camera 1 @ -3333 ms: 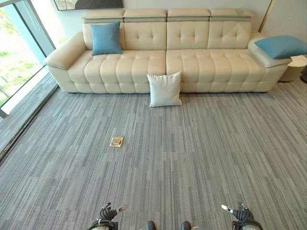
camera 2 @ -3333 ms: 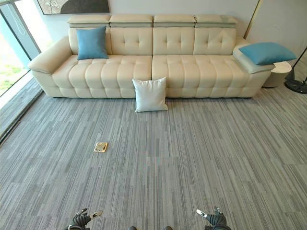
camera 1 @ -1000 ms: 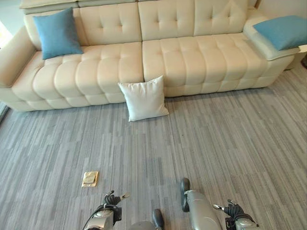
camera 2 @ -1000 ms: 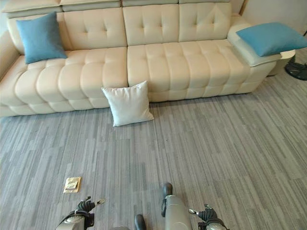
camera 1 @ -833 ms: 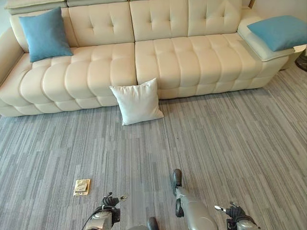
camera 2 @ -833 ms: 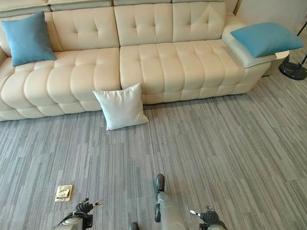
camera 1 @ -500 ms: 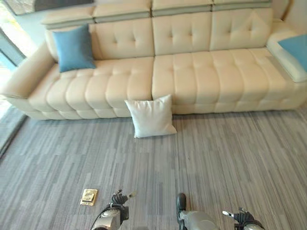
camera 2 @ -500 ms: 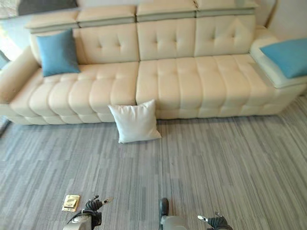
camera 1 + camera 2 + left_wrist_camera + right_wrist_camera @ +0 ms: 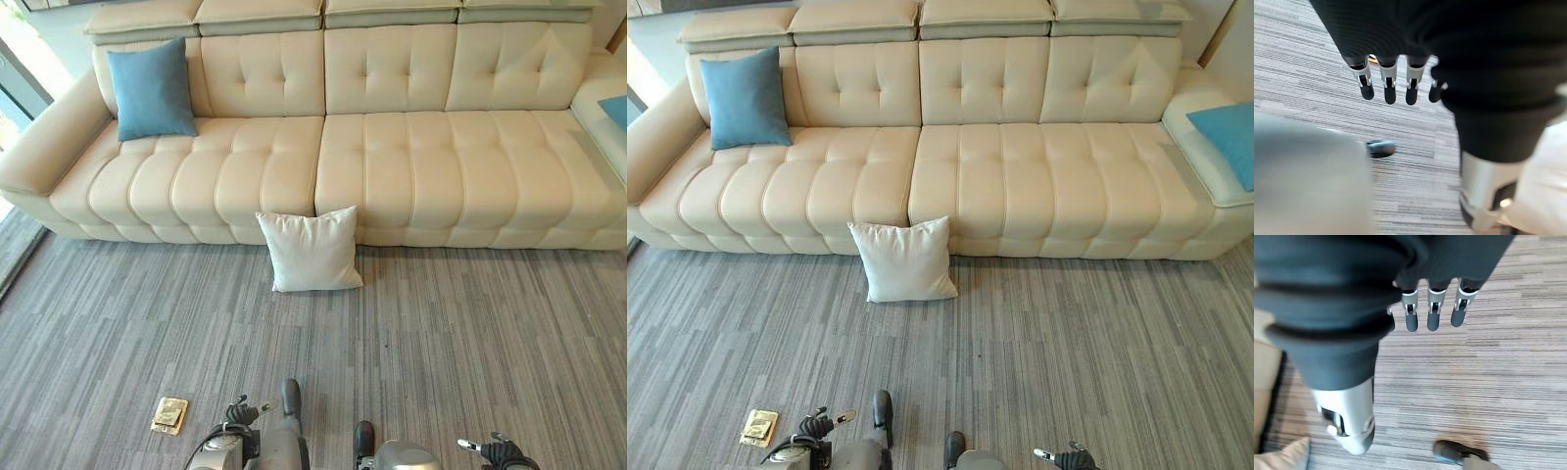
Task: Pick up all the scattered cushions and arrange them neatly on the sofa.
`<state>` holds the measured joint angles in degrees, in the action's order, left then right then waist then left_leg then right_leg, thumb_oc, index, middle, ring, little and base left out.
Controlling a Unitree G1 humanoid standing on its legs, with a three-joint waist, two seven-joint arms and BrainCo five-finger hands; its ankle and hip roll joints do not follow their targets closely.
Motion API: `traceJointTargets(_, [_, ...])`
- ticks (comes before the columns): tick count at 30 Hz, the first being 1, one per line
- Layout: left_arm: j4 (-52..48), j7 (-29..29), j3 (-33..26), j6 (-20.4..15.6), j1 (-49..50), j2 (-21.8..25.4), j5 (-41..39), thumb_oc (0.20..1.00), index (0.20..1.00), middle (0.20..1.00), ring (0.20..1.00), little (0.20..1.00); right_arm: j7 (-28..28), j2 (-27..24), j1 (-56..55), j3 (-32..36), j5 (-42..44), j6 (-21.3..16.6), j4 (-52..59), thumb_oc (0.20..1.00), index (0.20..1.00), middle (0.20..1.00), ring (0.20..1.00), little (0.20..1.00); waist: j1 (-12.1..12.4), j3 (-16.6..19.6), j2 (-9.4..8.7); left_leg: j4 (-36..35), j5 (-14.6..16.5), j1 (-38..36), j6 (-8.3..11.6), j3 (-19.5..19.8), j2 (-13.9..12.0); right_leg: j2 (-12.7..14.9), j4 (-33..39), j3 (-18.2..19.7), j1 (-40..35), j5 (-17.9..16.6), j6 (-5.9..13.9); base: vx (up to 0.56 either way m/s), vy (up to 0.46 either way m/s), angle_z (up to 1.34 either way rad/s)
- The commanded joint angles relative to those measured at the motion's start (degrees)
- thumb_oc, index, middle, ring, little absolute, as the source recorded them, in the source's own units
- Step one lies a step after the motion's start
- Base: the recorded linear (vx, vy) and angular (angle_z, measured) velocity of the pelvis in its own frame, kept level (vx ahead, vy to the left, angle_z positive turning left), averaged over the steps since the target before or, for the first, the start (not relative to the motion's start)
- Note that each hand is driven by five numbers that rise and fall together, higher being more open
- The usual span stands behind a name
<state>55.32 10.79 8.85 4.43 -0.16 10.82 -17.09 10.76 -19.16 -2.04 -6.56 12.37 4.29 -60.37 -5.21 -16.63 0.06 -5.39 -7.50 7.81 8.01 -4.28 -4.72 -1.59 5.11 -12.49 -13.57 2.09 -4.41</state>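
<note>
In the left eye view the left hand (image 9: 238, 412) hangs low at the bottom edge, holding nothing; the white cushion (image 9: 310, 250) leans on the sofa (image 9: 392, 166) front at centre. The right wrist view shows the right hand (image 9: 1431, 313) with fingers straight, empty. The cushion looks light and soft; gripping both side edges should suit

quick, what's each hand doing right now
Left hand: open, fingers straight, holding nothing.
Right hand: open, fingers straight, holding nothing.
</note>
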Motion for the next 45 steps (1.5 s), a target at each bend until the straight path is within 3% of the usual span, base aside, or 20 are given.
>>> traceJointTargets(1, [-0.41, 0.92, 0.61, -0.59, 1.77, 2.34, 0.69, 1.0, 1.0, 1.0, 1.0, 1.0, -0.22, -1.05, 0.8, -1.11, -1.57, -0.05, 0.83, 1.0, 1.0, 1.0, 1.0, 1.0, 0.68, 2.18, 0.2, 0.39, -0.03, -1.51, -1.45, -0.51, 1.78, 2.76, -0.68, 4.24, -4.9, 8.64, 6.44, 0.79, 0.344, -0.25])
traceJointTargets(2, [0.32, 0.87, 0.46, -0.51, 1.87, 2.48, 0.64, 1.0, 1.0, 1.0, 1.0, 1.0, -0.66, -0.64, 0.94, -1.91, -2.36, -0.23, 0.98, 1.0, 1.0, 1.0, 1.0, 1.0, 1.02, 3.44, 0.2, 0.39, -1.73, -2.11, -2.04, 0.68, 2.93, 3.93, -2.39, 4.82, -5.34, 9.44, 7.25, 0.78, 0.371, -0.59])
traceJointTargets(5, [0.95, 0.77, 0.66, -0.54, 1.59, 3.05, 1.62, 1.0, 1.0, 1.0, 1.0, 1.0, -0.94, 0.22, 1.3, -2.3, -2.39, -0.26, 1.09, 1.0, 1.0, 1.0, 1.0, 1.0, 1.47, 4.56, -0.52, 0.39, -0.37, -3.59, -3.92, -0.46, 4.22, 5.84, -6.57, 6.31, -3.99, 9.39, 8.75, 0.47, 0.245, -0.77])
traceJointTargets(6, [0.57, 0.83, 0.99, -0.63, 1.45, 3.5, 2.09, 1.0, 1.0, 1.0, 1.0, 1.0, -1.35, 0.98, 1.4, -2.52, -2.25, -0.41, 1.06, 1.0, 1.0, 1.0, 1.0, 1.0, 1.69, 4.9, -0.95, 0.39, 1.52, -5.19, -5.91, -1.86, 4.93, 7.18, -14.02, 7.61, -0.62, 7.4, 9.97, 0.46, 0.257, -0.46])
traceJointTargets(7, [0.57, 0.83, 1.0, -0.63, 1.45, 3.5, 2.09, 1.0, 1.0, 1.0, 1.0, 1.0, -1.35, 0.99, 1.4, -2.51, -2.25, -0.42, 1.06, 1.0, 1.0, 1.0, 1.0, 1.0, 1.82, 4.95, -0.96, 0.39, 1.54, -5.15, -5.93, -1.99, 4.93, 7.22, -14.24, 7.75, -0.42, 7.5, 9.99, 0.51, 0.343, -0.35])
traceJointTargets(8, [-0.22, 0.89, 0.94, -0.66, 0.9, 4.12, 1.7, 1.0, 1.0, 1.0, 1.0, 1.0, -1.3, 1.29, 2.13, -3.05, -2.85, -0.34, 0.69, 1.0, 1.0, 1.0, 1.0, 1.0, 2.27, 4.43, -1.09, 0.39, 3.96, -6.95, -7.7, -3.19, 5.71, 8.65, -24.65, 8.07, 5.31, 3.12, 11.03, 0.3, 0.244, -0.22])
traceJointTargets(10, [-0.42, 1.07, 1.18, -0.66, -0.18, 4.39, 1.09, 1.0, 1.0, 1.0, 1.0, 1.0, -1.08, 1.4, 3.09, -3.17, -2.96, -0.06, 0.42, 1.0, 1.0, 1.0, 1.0, 1.0, 2.36, 3.38, -1.35, 0.39, 6.2, -9.42, -9.35, -4.7, 7.12, 11.26, -34.7, 7.0, 10.01, -2.54, 11.61, 0.29, 0.258, -0.3])
traceJointTargets(13, [-0.56, 1.15, 1.39, -0.52, -0.98, 4.35, 0.86, 1.0, 1.0, 1.0, 1.0, 1.0, -0.91, 1.71, 3.48, -3.03, -2.67, 0.16, 0.15, 1.0, 1.0, 1.0, 1.0, 1.0, 1.77, 2.53, -0.76, 0.39, 7.97, -11.61, -9.67, -5.47, 7.26, 10.68, -38.69, 8.12, 14.1, -2.13, 11.0, 0.22, 0.152, -0.22])
traceJointTargets(17, [-0.26, 1.43, 1.31, -1.02, -2.5, 3.99, 0.03, 1.0, 1.0, 1.0, 1.0, 1.0, -0.59, 1.89, 3.99, -2.64, -1.28, 0.02, -1.48, 1.0, 1.0, 1.0, 1.0, 1.0, 1.0, 0.92, 0.69, 0.39, 9.33, -14.64, -9.05, -6.01, 5.94, 5.41, -29.88, 6.72, 20.03, 4.92, 9.83, 0.2, 0.021, -0.1])
traceJointTargets(18, [-0.21, 1.39, 1.21, -1.11, -2.77, 4.0, -0.09, 1.0, 1.0, 1.0, 1.0, 1.0, -0.38, 1.91, 4.21, -2.67, -1.06, 0.0, -1.92, 1.0, 1.0, 1.0, 1.0, 1.0, 1.13, 0.67, 0.82, 0.39, 9.69, -15.11, -8.83, -6.6, 5.58, 4.79, -24.25, 5.66, 20.47, 4.06, 9.93, 0.3, -0.085, -0.32])
traceJointTargets(19, [0.1, 1.39, 0.58, -1.24, -3.2, 3.91, 0.13, 1.0, 1.0, 1.0, 1.0, 1.0, -0.31, 2.06, 4.31, -2.38, -0.78, -0.03, -2.51, 1.0, 1.0, 1.0, 1.0, 1.0, 1.04, 0.85, 0.51, 0.39, 10.36, -15.83, -8.17, -7.39, 5.83, 3.8, -10.02, 5.5, 20.36, 0.17, 10.97, 0.24, -0.081, -0.44])
traceJointTargets(20, [0.1, 1.39, 0.58, -1.24, -3.2, 3.91, 0.13, 1.0, 1.0, 1.0, 1.0, 1.0, -0.31, 2.05, 4.3, -2.38, -0.78, -0.03, -2.51, 1.0, 1.0, 1.0, 1.0, 1.0, 1.02, 0.77, 0.57, 0.39, 10.39, -15.94, -8.15, -7.37, 5.76, 3.71, -9.59, 5.46, 20.05, -0.04, 10.96, 0.38, -0.141, -0.71])
traceJointTargets(21, [1.04, 1.2, 0.54, -1.5, -4.07, 3.71, 0.98, 1.0, 1.0, 1.0, 1.0, 1.0, -0.31, 2.21, 4.07, -1.77, -0.49, 0.06, -4.02, 1.0, 1.0, 1.0, 1.0, 1.0, 0.53, 1.16, -0.03, 0.39, 11.29, -17.19, -7.54, -7.98, 6.15, 3.14, -0.11, 6.51, 21.04, -3.49, 12.39, 0.21, -0.076, -0.4])
traceJointTargets(25, [0.68, 0.68, 1.22, -1.82, -3.97, 3.19, 1.95, 1.0, 1.0, 1.0, 1.0, 1.0, -0.46, 1.83, 3.0, -1.23, -0.66, 0.2, -4.57, 1.0, 1.0, 1.0, 1.0, 1.0, -0.37, 1.86, 0.2, 0.39, 12.93, -20.18, -7.1, -6.68, 6.25, 3.06, -0.11, 5.74, 19.48, -3.85, 12.25, 0.39, -0.152, -0.02])
traceJointTargets(27, [0.64, 0.31, 1.53, -1.75, -3.23, 1.91, 1.17, 1.0, 1.0, 1.0, 1.0, 1.0, -0.46, 1.07, 2.03, -0.74, -0.23, -0.02, -5.31, 1.0, 1.0, 1.0, 1.0, 1.0, -0.73, 2.84, 1.12, 3.36, 13.24, -22.56, -6.49, -5.89, 5.05, 2.66, -0.87, 4.8, 16.75, -3.83, 10.44, 0.5, -0.254, 0.6])
traceJointTargets(29, [0.53, 0.07, 1.49, -1.68, -2.99, 1.33, 0.18, 1.0, 1.0, 1.0, 1.0, 1.0, -0.5, 0.81, 2.1, -0.55, 0.15, -0.15, -5.65, 1.0, 1.0, 1.0, 1.0, 1.0, -0.79, 2.95, 1.47, 8.17, 12.17, -21.53, -5.57, -6.28, 4.22, 2.69, -1.24, 3.86, 15.3, -2.9, 9.68, 0.35, -0.238, 0.27])
traceJointTargets(30, [0.93, -0.19, 1.88, -1.63, -3.26, 0.7, -0.57, 1.0, 1.0, 1.0, 1.0, 1.0, -0.32, 0.24, 2.5, -0.49, 0.22, -0.1, -6.36, 1.0, 1.0, 1.0, 1.0, 1.0, -0.71, 2.39, 1.37, 18.15, 8.74, -17.97, -3.42, -6.33, 3.55, 2.94, -1.13, 3.32, 12.69, -1.59, 8.37, 0.15, -0.146, 0.09])
traceJointTargets(36, [0.39, 0.09, 2.27, -1.81, -2.89, 0.54, -2.07, 1.0, 1.0, 1.0, 1.0, 1.0, -0.31, -0.5, 2.62, -0.2, 0.8, 0.03, -5.75, 1.0, 1.0, 1.0, 1.0, 1.0, 0.24, 1.13, 0.43, 31.36, 4.78, -10.56, -2.05, -5.88, 2.43, 3.38, -0.8, 2.94, 7.6, 1.39, 5.7, 0.21, -0.168, -0.01])
traceJointTargets(41, [-0.44, -0.1, 2.56, -1.1, -1.7, 0.87, -1.35, 1.0, 1.0, 1.0, 1.0, 1.0, -0.37, -0.22, 1.83, -0.45, 0.63, 0.31, -4.99, 1.0, 1.0, 1.0, 1.0, 1.0, 0.6, 1.5, -0.37, 15.3, 7.33, -9.57, -4.41, -5.95, 2.08, 4.04, -1.67, 2.32, 4.78, 4.07, 5.56, 0.23, -0.049, 0.16])
traceJointTargets(45, [-0.4, 0.61, 2.76, -0.85, -1.49, 1.09, -1.1, 1.0, 1.0, 1.0, 1.0, 1.0, -0.05, -0.25, 1.36, -1.14, -0.87, 0.63, -5.07, 1.0, 1.0, 1.0, 1.0, 1.0, 0.13, 1.81, -0.09, 1.28, -0.64, -8.59, -2.53, -2.02, -1.06, 4.48, -2.77, 1.33, 3.24, 6.48, 5.42, 0.24, 0.074, 0.17])
